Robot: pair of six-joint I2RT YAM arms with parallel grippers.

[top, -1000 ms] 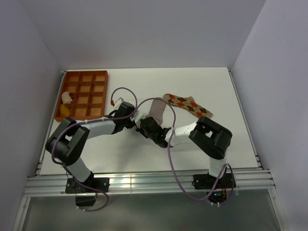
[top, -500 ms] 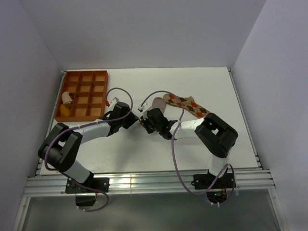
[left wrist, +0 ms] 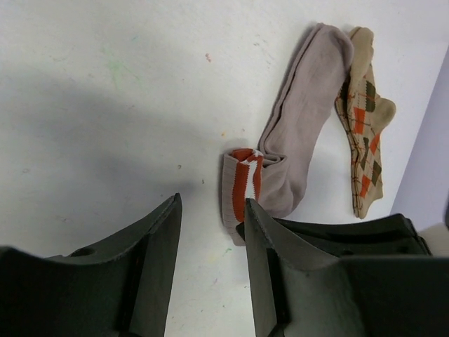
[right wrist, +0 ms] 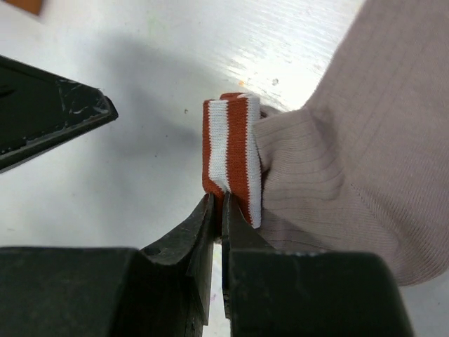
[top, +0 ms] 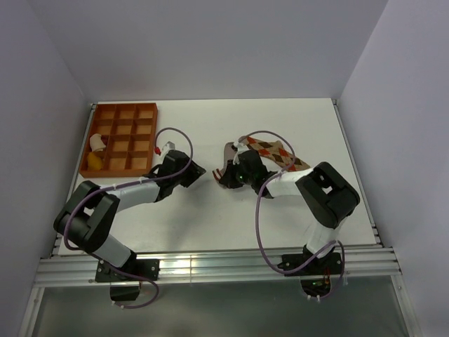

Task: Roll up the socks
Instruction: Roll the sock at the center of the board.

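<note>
The grey-brown sock (left wrist: pixel 298 126) lies on the white table with its red-and-white striped cuff (right wrist: pixel 231 151) folded over its leg. My right gripper (right wrist: pixel 217 203) is shut on the near edge of that cuff; in the top view it (top: pixel 226 173) sits at the sock's near end. The tan argyle sock (top: pixel 277 154) lies flat just right of it, and shows in the left wrist view (left wrist: pixel 365 133). My left gripper (left wrist: pixel 210 210) is open and empty, a little left of the cuff; in the top view it (top: pixel 200 170) is apart from the sock.
An orange compartment tray (top: pixel 125 137) stands at the back left, holding a yellow piece (top: pixel 92 161) and a white piece (top: pixel 97 143). Grey walls close in the table at left, right and back.
My right gripper has carried the striped cuff back and to the right, folding it over the sock's leg. My left gripper has risen slightly and opened wider.
</note>
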